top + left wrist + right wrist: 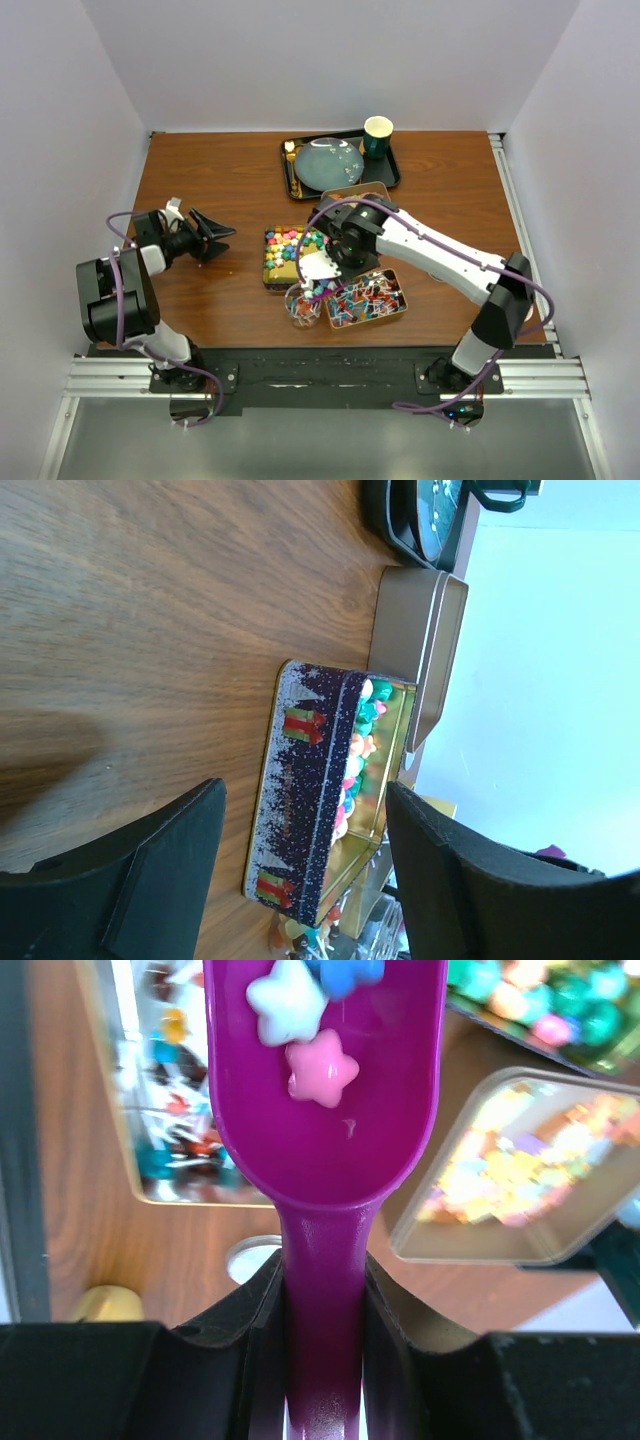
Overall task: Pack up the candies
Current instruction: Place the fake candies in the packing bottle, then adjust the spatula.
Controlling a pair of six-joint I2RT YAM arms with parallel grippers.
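I see a smooth, glossy purple plastic scoop [325, 1130] carrying matt pastel star-shaped candies [322, 1073], a rectangular metal tin [300, 800] with a printed dark outer wall and a mirror-bright gold inside, and a brown wood-grain table [150, 610] with a soft satin sheen.

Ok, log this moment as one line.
left pincer: open, empty | right pincer: shut on purple scoop | scoop load: star candies

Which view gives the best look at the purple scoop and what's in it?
Right wrist. The purple scoop fills the frame, clamped in the right gripper, with white, pink and blue star candies in its bowl. Top external: the right arm hides nearly all of it. Left wrist shows the patterned tin, not the scoop.
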